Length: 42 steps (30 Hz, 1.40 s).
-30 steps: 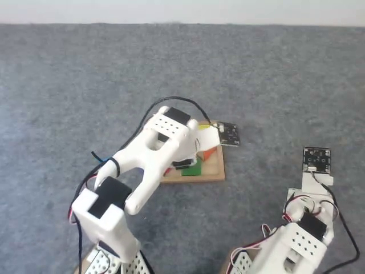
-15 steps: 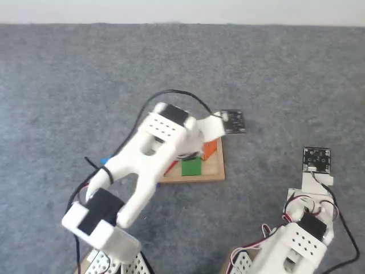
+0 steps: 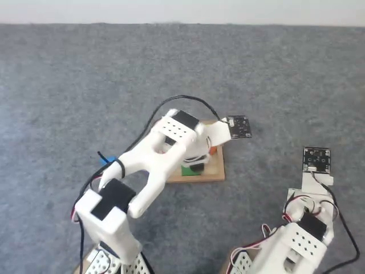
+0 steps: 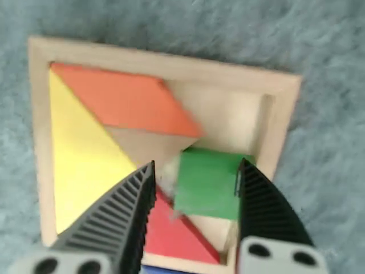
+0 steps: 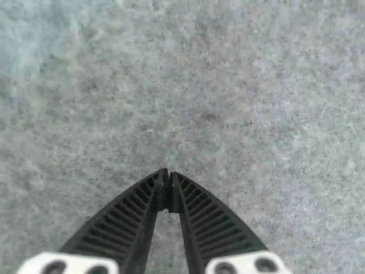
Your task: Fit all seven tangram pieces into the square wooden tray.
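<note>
Currently, the square wooden tray [image 4: 171, 60] is sitting near mid-worktop [image 3: 68, 85], holding a yellow triangle [image 4: 80, 154], orange parallelogram [image 4: 122, 100], red triangle [image 4: 171, 234] and green square [image 4: 206, 182]. The left end effector [image 4: 195, 166] is hovering astride the green square, fingers apart. The right end effector [image 5: 169, 174], fingers pressed together, is pointing at bare worktop toward the near right corner.

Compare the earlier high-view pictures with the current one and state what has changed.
The left arm shifted slightly to the right over the wooden tray. The open left end effector now straddles the green square. Nothing was visibly gripped or released. The tray and the right arm, with the right end effector shut, stayed put.
</note>
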Each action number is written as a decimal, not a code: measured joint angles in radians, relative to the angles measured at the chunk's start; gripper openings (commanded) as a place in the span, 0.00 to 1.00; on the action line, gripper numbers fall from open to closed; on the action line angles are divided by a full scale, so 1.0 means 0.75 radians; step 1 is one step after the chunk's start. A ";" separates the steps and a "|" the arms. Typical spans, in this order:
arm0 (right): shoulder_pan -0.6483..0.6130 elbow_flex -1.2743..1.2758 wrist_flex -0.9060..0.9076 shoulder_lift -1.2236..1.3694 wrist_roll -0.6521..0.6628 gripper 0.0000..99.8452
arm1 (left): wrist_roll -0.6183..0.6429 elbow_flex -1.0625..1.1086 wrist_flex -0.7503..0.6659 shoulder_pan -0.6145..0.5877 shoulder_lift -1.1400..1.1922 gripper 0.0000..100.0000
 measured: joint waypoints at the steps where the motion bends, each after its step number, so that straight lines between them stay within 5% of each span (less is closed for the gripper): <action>1: 0.000 0.000 0.000 0.000 0.000 0.01 | -0.014 0.000 -0.004 -0.014 0.000 0.22; 13: 0.000 0.000 0.000 0.000 0.000 0.01 | -0.072 0.000 -0.029 -0.043 0.008 0.22; 23: 0.000 0.000 0.000 0.000 0.000 0.01 | 0.295 0.018 -0.086 -0.004 0.018 0.22; 42: 0.000 0.000 0.000 0.000 0.000 0.01 | 0.205 0.108 -0.203 -0.172 0.002 0.18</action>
